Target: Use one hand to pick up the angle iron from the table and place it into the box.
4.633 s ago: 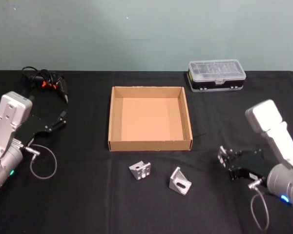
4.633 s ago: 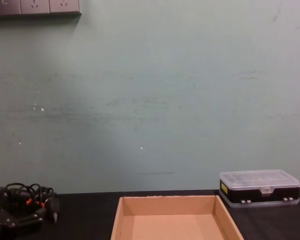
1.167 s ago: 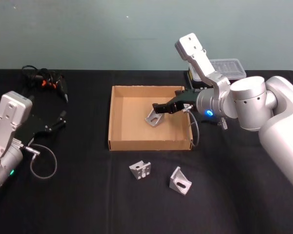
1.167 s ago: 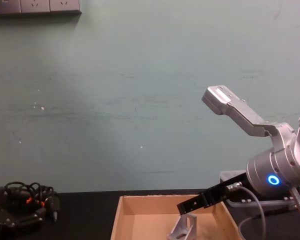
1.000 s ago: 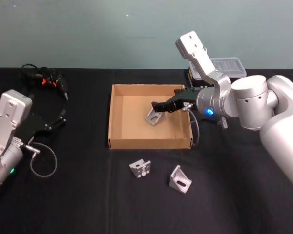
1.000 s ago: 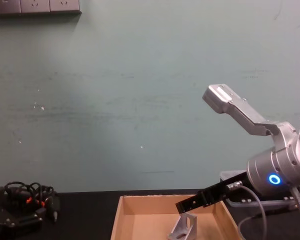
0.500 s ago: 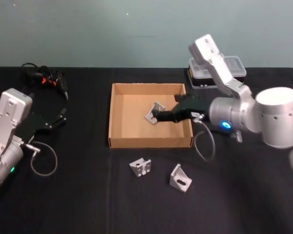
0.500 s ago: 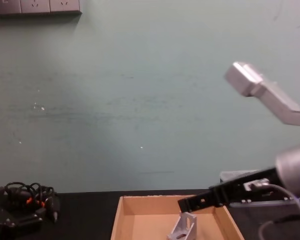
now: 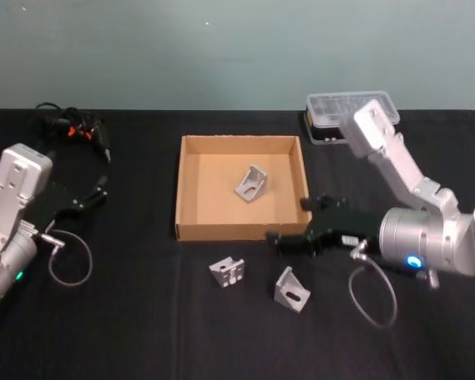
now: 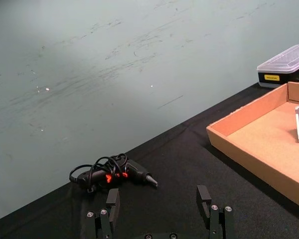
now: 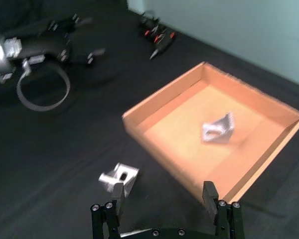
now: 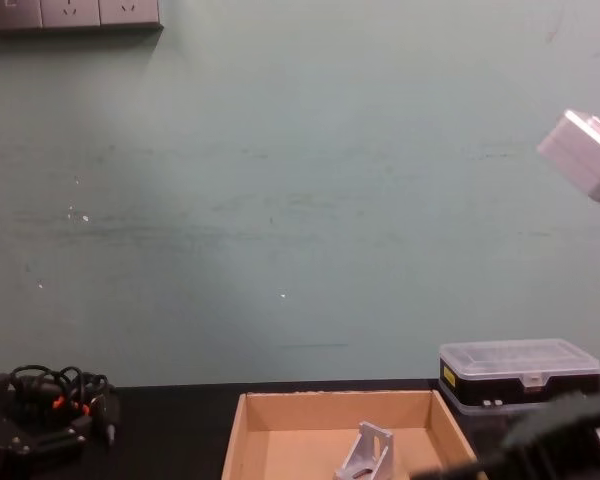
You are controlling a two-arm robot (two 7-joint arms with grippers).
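Lying in box, angle iron sits apart from right tool.

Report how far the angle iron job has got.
Done: one angle iron lies in the box. In hand: nothing; the right gripper hovers open by the box's front wall. Left: a second angle iron and a third angle iron on the table. The left gripper is parked open.

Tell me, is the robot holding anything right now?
Nothing. The right gripper and left gripper are both open and empty; one angle iron lies loose in the box.
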